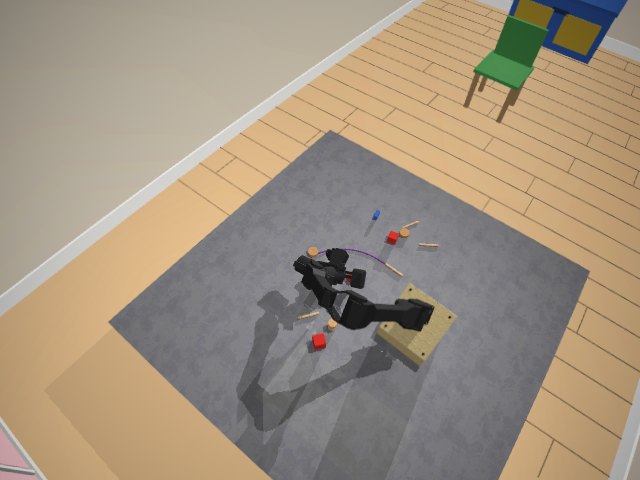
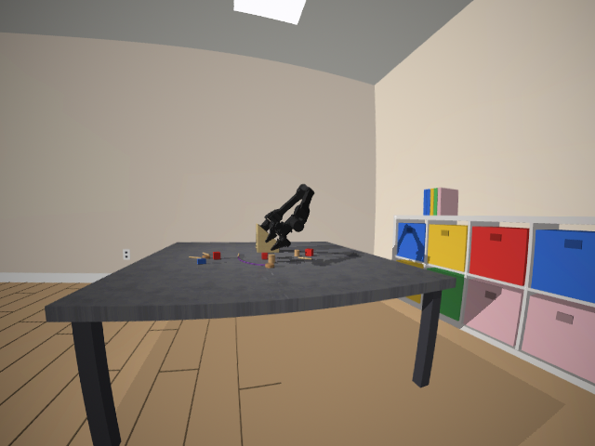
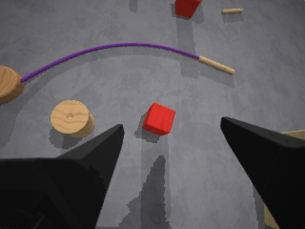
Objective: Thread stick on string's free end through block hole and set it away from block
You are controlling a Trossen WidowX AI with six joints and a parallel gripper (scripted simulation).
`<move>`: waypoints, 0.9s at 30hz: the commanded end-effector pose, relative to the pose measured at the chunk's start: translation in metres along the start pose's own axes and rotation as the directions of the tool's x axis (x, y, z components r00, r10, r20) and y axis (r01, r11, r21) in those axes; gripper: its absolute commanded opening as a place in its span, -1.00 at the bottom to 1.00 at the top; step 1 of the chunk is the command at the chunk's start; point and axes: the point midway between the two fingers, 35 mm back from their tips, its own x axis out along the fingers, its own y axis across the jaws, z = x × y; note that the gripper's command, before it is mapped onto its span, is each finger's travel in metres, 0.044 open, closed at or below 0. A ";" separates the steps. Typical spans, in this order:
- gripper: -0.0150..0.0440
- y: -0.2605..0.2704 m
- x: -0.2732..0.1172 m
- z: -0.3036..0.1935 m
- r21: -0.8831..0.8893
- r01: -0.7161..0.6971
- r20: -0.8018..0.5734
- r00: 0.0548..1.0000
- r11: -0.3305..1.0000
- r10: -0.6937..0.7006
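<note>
You have a white cubby shelf (image 2: 490,219) beside the table (image 1: 496,289) (image 2: 249,309), fitted with blue, yellow, red, green and pink bins; their contents cannot be seen. On the tabletop, a small red cube (image 1: 349,280) (image 2: 264,255) (image 3: 159,119) lies in view between the claw's fingertips, untouched. A pale wooden cylinder (image 2: 271,258) (image 3: 70,116) stands near the round wooden button (image 1: 312,251) (image 2: 270,265) (image 3: 7,84). Across the string, you find a second red cube (image 1: 392,237) (image 2: 217,255) (image 3: 187,7) and a small blue piece (image 1: 376,214) (image 2: 201,261). The black claw (image 1: 346,268) (image 2: 271,244) (image 3: 171,125) is released, fingers wide apart, holding nothing, above the table. Your thin wooden stick (image 1: 393,269) (image 2: 238,255) (image 3: 216,65) lies on the table at the end of the purple string (image 1: 361,251) (image 2: 249,262) (image 3: 133,44), outside the fingers and, in the wrist view, beyond the first cube.
</note>
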 end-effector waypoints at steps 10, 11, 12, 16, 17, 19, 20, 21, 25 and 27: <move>1.00 -0.011 0.024 0.010 -0.850 -0.327 -0.323 0.943 0.413 0.082; 1.00 -0.011 0.024 0.010 -0.865 -0.342 -0.334 0.938 0.368 0.088; 1.00 -0.011 0.025 0.011 -0.877 -0.356 -0.345 0.934 0.322 0.094; 1.00 -0.012 0.026 0.013 -0.907 -0.401 -0.387 0.914 0.131 0.120; 1.00 -0.012 0.027 0.013 -0.909 -0.408 -0.397 0.909 0.082 0.127; 1.00 -0.013 0.028 0.014 -0.904 -0.426 -0.423 0.894 -0.012 0.146; 1.00 -0.013 0.028 0.015 -0.901 -0.428 -0.433 0.888 -0.061 0.153; 1.00 -0.013 0.028 0.015 -0.897 -0.429 -0.442 0.883 -0.110 0.161; 1.00 -0.013 0.029 0.017 -0.861 -0.410 -0.476 0.858 -0.302 0.191; 1.00 -0.014 0.029 0.019 -0.833 -0.389 -0.492 0.845 -0.394 0.208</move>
